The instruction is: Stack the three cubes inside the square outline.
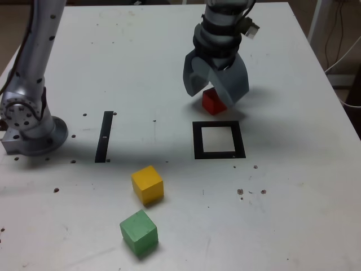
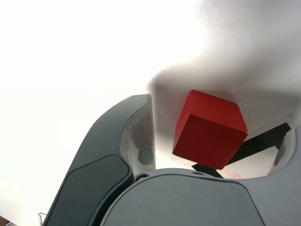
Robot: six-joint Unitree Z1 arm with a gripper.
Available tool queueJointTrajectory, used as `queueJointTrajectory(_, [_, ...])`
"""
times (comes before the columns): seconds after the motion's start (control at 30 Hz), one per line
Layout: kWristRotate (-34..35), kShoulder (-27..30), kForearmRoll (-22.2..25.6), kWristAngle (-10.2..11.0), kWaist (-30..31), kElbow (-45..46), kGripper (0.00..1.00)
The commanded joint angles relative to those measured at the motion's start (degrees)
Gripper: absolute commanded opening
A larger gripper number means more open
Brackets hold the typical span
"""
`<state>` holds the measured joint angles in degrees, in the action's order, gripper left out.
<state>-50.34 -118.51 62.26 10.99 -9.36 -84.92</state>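
- We've got the gripper [image 1: 213, 90] hanging low over the white bench [image 1: 293, 68], jaws spread wide, one on each side of the red cube [image 1: 212, 101].
- In the wrist view the red cube [image 2: 209, 129] sits between the jaws with daylight showing next to the one we can see clearly, so it's released, not pinched. The far jaw is mostly cut off, so we honestly can't tell if it's brushing the cube.
- The red cube sits on the bench just behind the square outline [image 1: 219, 140], outside it; the outline's white centre is bare.
- The yellow cube [image 1: 148, 184] and green cube [image 1: 138, 231] sit near each other at the front, towards the exterior view's left, well apart from the outline.
- There's a narrow black strip [image 1: 104, 136] off to the outline's left in that view.
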Motion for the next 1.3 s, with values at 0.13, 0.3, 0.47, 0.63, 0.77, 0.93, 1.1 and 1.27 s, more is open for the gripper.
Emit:
queueJointTrajectory(0.13, [2.0, -0.4, -1.3, 1.1, 1.6, 1.0, 0.89])
queueJointTrajectory(0.3, [4.0, -0.7, -1.4, 2.5, 1.9, 0.9, 0.73])
queueJointTrajectory(0.47, [4.9, -0.6, -2.3, 3.6, 2.1, 0.9, 0.50])
queueJointTrajectory(0.63, [4.9, -0.6, -2.6, 3.9, 2.5, 1.0, 0.46])
queueJointTrajectory(0.77, [5.0, -0.6, -2.7, 4.0, 2.8, 1.0, 0.45])
queueJointTrajectory(0.93, [5.2, -0.6, -2.8, 4.3, 2.9, 1.2, 0.45])
queueJointTrajectory(1.1, [5.6, -0.6, -2.8, 4.6, 2.9, 1.2, 0.45])
queueJointTrajectory(1.27, [5.8, -0.6, -2.7, 4.7, 2.9, 1.2, 0.45])
